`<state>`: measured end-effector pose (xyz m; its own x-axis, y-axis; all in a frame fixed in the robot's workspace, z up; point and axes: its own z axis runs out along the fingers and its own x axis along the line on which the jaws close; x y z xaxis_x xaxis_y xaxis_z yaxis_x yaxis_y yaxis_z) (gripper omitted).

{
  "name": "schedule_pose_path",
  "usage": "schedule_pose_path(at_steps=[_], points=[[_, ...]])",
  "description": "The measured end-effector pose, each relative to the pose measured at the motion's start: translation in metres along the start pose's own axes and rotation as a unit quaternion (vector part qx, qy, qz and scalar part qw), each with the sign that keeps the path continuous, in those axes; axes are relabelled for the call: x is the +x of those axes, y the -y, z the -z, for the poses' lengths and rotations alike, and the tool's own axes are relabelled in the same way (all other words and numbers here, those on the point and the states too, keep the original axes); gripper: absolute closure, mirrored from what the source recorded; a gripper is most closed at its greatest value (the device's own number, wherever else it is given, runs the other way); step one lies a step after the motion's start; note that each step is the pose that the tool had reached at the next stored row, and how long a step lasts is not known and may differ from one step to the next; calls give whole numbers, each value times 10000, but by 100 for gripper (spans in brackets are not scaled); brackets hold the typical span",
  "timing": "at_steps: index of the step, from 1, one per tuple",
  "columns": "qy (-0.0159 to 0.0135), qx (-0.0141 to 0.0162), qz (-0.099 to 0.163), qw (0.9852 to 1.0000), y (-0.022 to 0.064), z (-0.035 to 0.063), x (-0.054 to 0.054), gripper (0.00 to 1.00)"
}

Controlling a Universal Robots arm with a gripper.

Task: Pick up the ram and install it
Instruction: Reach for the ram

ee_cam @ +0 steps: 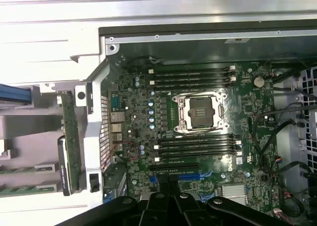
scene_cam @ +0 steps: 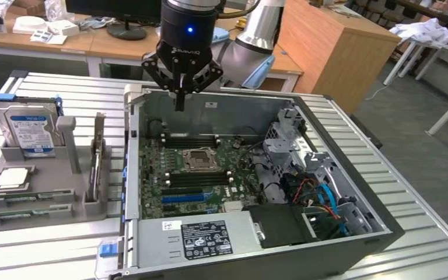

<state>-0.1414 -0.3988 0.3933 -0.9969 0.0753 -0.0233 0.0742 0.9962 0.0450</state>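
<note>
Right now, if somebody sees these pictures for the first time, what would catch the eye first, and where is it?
The open computer case in the middle draws the eye. Its green motherboard is exposed, and the black gripper hangs shut above its far wall. On the exterior view's left, a grey holder carries a blue-labelled hard drive and the ram, which stands on edge.

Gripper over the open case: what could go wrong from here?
1. The gripper hangs shut above the case, while the ram stands in the grey holder outside; moving across could clip the case's side wall.
2. The open processor socket sits between the memory slots; a misaimed descent might hit it.
</note>
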Motion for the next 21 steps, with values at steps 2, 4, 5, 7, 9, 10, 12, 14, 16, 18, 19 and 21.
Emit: schedule_pose_path(at_steps=[2,4,5,7,9,10,12,14,16,18,19,21], points=[[0,-1,0,10000,3,0,36,89],[0,-1,0,10000,5,1,72,89],[0,0,0,10000,7,2,90,89],[0,0,1,10000,10,3,129,89],[0,-1,0,10000,13,4,168,89],[0,0,0,10000,14,4,188,89],[0,-1,0,10000,17,5,232,89],[0,0,1,10000,21,7,277,89],[0,0,0,10000,24,7,321,89],[0,0,0,10000,27,8,363,89],[0,0,0,10000,29,9,386,89],[1,-1,0,10000,32,10,427,89]])
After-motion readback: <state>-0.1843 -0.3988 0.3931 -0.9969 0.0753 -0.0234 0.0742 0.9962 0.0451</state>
